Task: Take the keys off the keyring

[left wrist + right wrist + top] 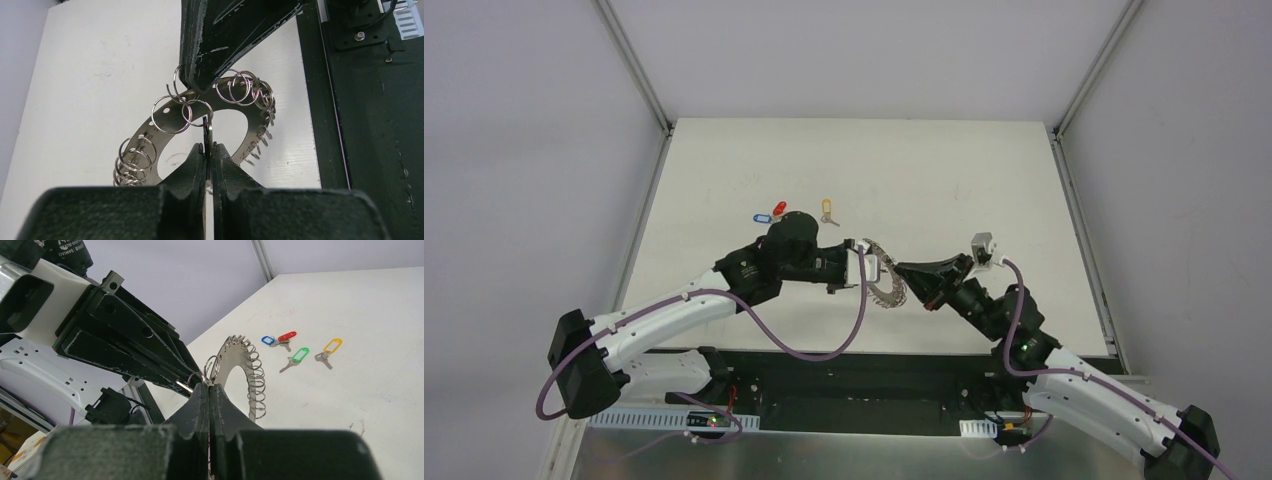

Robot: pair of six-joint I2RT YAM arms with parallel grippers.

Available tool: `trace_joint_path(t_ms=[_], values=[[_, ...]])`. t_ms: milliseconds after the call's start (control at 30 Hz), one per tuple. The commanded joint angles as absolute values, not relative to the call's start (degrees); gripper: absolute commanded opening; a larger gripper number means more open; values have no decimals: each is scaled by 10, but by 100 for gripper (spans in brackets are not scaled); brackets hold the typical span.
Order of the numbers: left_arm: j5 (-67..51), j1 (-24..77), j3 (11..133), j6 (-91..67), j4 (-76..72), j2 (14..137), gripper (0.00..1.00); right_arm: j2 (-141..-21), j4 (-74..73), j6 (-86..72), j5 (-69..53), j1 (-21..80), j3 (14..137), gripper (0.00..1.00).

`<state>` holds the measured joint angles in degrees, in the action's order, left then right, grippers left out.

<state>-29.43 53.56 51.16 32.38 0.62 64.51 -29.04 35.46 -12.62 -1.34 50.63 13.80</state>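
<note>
The keyring (890,291), a flat silvery band strung with many small loops, hangs above the table between both grippers. My left gripper (867,258) is shut on one small loop seen edge-on in the left wrist view (208,146). My right gripper (903,270) is shut on the band's edge (209,386); its fingers (200,60) reach in from the right of the keyring (150,125). The keyring's band (231,354) stands upright. Keys with blue (268,340), red (287,335), green (300,354) and yellow (332,345) tags lie loose on the table. No dark-tagged key shows.
In the top view the blue (761,216), red (778,208) and yellow (826,208) tagged keys lie just beyond the left arm; the green one is hidden by it. The white table (944,180) ends at a black rail (874,365) near the arm bases.
</note>
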Motion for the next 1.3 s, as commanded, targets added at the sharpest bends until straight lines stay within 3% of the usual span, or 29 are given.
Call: trace_joint_path(t_ms=[0, 100, 200, 600, 1267], values=[[-285, 543, 521, 332, 27, 635, 0, -279, 429, -114, 12, 501, 143, 5], [-264, 543, 517, 342, 26, 622, 0, -278, 368, -90, -31, 500, 160, 38], [-261, 544, 513, 348, 22, 614, 0, -277, 296, -60, -58, 500, 182, 46], [-308, 544, 509, 350, 19, 602, 0, -287, 67, 124, -187, 501, 265, 47], [-370, 543, 504, 360, 21, 598, 0, -357, 115, 177, -231, 501, 306, 51]])
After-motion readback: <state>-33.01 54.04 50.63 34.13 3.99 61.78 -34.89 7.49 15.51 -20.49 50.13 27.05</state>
